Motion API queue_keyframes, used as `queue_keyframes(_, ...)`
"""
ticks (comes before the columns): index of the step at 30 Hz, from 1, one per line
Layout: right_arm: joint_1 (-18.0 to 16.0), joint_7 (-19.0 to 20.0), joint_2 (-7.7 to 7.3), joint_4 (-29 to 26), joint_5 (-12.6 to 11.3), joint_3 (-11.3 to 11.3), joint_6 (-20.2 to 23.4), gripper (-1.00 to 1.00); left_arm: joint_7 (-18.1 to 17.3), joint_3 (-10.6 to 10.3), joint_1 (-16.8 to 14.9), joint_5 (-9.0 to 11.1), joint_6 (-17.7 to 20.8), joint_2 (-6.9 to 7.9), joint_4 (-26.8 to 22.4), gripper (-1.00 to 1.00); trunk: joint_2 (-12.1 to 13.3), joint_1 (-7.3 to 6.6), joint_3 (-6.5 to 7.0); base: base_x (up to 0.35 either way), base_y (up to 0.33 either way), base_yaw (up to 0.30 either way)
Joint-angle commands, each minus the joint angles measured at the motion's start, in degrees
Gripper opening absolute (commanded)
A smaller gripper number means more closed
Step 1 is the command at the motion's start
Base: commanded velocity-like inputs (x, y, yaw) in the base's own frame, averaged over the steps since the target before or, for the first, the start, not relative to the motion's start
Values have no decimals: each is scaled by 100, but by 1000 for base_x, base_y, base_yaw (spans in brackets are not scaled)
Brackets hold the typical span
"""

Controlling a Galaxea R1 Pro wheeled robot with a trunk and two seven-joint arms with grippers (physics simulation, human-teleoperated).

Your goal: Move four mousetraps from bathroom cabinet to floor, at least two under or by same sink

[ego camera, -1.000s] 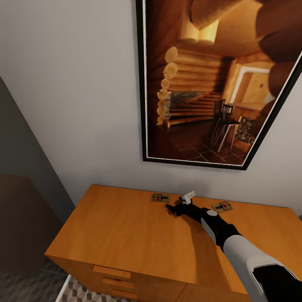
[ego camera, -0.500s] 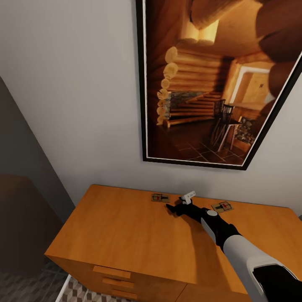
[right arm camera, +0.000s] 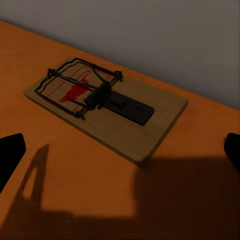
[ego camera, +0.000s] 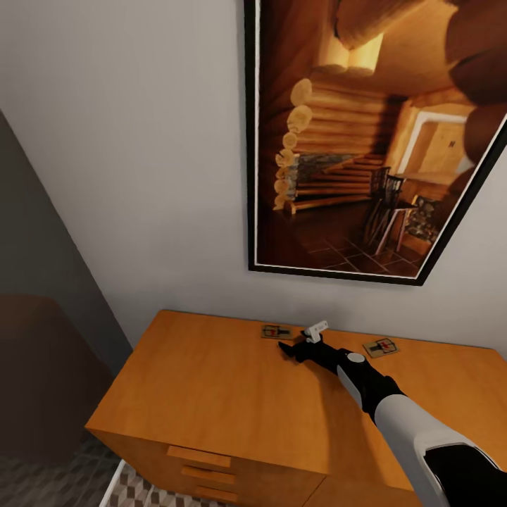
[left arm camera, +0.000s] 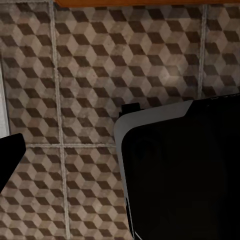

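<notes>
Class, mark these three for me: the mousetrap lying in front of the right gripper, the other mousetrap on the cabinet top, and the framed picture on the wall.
near mousetrap [right arm camera: 107, 107]: right wrist view, on its wooden board beside the wire.
far mousetrap [ego camera: 381, 347]: head view, middle of the board.
framed picture [ego camera: 366, 141]: head view, on the log cabin print.

We are looking at a home interior. A framed log-cabin picture [ego camera: 366, 141] is hanging above a wooden cabinet [ego camera: 211, 401], with cube-patterned floor tiles [left arm camera: 75, 75] lying below.

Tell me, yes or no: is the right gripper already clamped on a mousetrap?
No. In the right wrist view the mousetrap lies flat on the cabinet top, ahead of the spread fingertips, untouched.
</notes>
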Motion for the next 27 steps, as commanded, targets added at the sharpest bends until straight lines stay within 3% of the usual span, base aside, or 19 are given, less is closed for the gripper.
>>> queue_keyframes(1,-1,6,-2,67,41,72,-34,100,-24,-48,-10,56,-35,-4,23,100,-8,4,-12,0,23,0)
queue_keyframes(27,-2,2,0,58,60,96,-31,100,-24,-48,-10,55,-36,-4,23,100,-8,4,-12,0,3,0)
